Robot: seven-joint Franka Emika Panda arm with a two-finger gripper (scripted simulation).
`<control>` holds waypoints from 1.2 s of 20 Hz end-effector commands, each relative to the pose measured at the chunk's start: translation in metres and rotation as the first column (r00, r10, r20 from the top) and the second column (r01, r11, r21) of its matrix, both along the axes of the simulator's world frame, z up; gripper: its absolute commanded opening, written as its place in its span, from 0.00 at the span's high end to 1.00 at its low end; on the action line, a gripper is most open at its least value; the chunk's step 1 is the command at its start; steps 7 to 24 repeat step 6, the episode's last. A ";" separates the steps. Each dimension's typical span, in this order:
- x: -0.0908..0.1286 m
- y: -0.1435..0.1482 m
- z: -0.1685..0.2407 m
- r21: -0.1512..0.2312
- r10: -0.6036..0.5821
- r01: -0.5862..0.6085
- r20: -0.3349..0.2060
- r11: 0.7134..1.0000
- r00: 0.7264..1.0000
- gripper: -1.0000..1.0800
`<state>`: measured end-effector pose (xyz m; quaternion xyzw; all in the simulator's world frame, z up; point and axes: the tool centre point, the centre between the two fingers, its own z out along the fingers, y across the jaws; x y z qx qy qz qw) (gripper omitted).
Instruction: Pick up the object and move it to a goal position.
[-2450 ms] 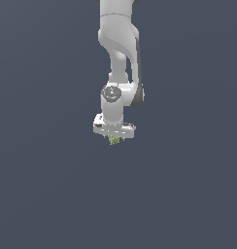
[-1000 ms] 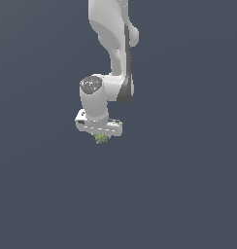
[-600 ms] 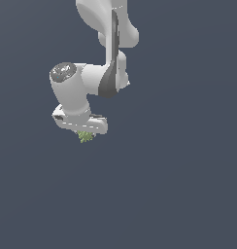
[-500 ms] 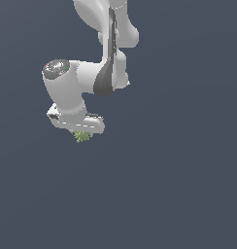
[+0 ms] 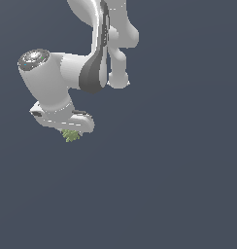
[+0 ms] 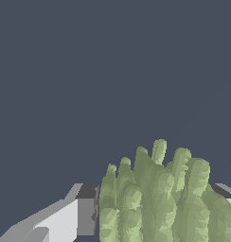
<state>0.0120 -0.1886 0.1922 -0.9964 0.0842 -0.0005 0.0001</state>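
Note:
The object is a small yellow-green spiky clump [image 5: 70, 135] sticking out below the white hand of the arm in the exterior view. My gripper [image 5: 68, 132] is shut on it and holds it in the air, toward the exterior view's left. In the wrist view the clump [image 6: 160, 198] fills the space between the two fingers; one grey-white finger [image 6: 72, 215] shows fully, the other only at the frame's edge [image 6: 228, 194]. The fingertips are hidden by the hand in the exterior view.
The white arm [image 5: 86, 68] bends down from the top of the exterior view. A plain dark blue-grey background lies all around; no goal marker shows in either view.
The arm has swung toward the exterior view's left and a little upward, carrying the clump with it. The hand has tilted. The grip on the clump is unchanged.

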 end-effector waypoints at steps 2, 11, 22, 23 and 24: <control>0.002 -0.003 0.003 0.000 0.001 -0.001 -0.001 1.000 1.000 1.00; 0.002 -0.002 0.002 0.000 0.001 -0.001 -0.001 1.000 1.000 1.00; 0.002 -0.002 0.002 0.000 0.001 -0.001 -0.001 1.000 1.000 1.00; 0.002 -0.002 0.002 0.000 0.001 -0.001 -0.001 1.000 1.000 1.00; 0.002 -0.002 0.002 0.000 0.001 -0.001 -0.001 1.000 1.000 1.00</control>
